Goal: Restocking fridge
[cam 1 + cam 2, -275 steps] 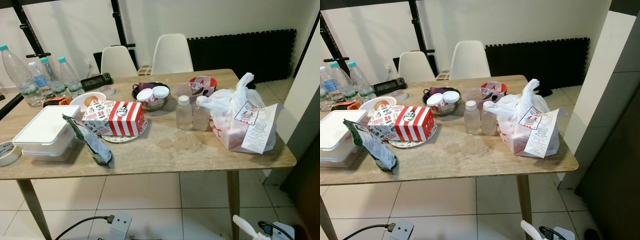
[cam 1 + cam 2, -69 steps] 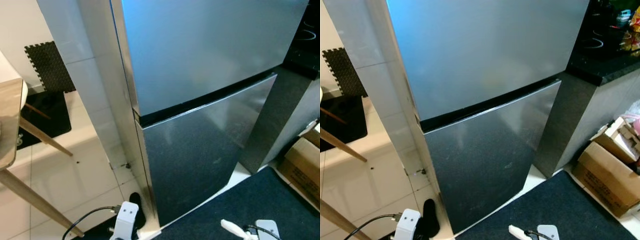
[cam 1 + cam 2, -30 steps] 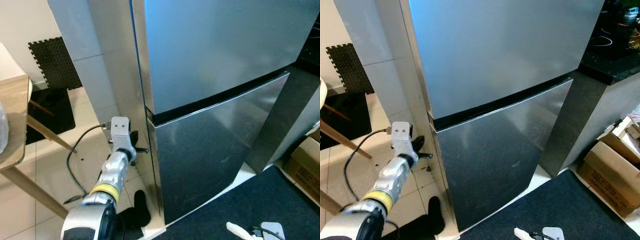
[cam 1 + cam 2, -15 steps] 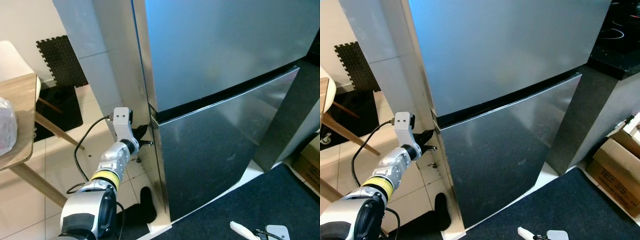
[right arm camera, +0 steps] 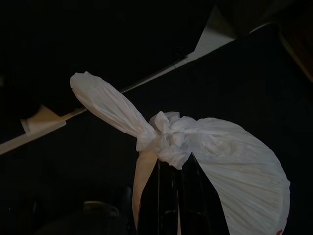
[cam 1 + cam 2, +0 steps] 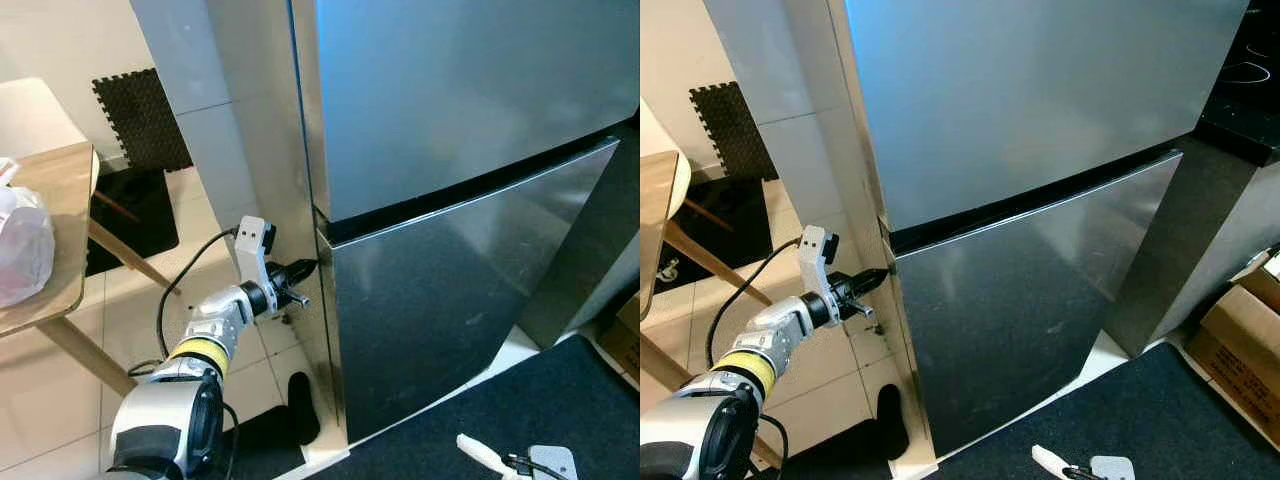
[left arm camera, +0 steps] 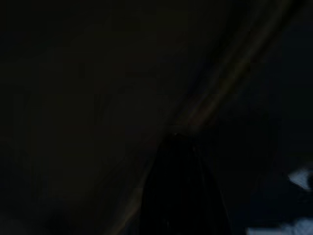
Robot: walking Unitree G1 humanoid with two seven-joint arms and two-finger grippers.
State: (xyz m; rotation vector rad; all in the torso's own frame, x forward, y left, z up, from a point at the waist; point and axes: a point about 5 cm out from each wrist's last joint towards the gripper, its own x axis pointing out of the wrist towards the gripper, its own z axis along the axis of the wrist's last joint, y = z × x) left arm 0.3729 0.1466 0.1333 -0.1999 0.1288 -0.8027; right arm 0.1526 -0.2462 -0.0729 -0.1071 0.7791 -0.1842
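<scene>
Left gripper point(image 6: 303, 270) at fridge point(image 6: 450, 200) edge.

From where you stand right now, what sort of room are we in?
Most likely a home kitchen with a dining corner: a tall two-door fridge stands ahead, a wooden dining table with a white plastic bag is to the left, and the floor is pale tile. The left gripper reaches toward the fridge's edge.
</scene>
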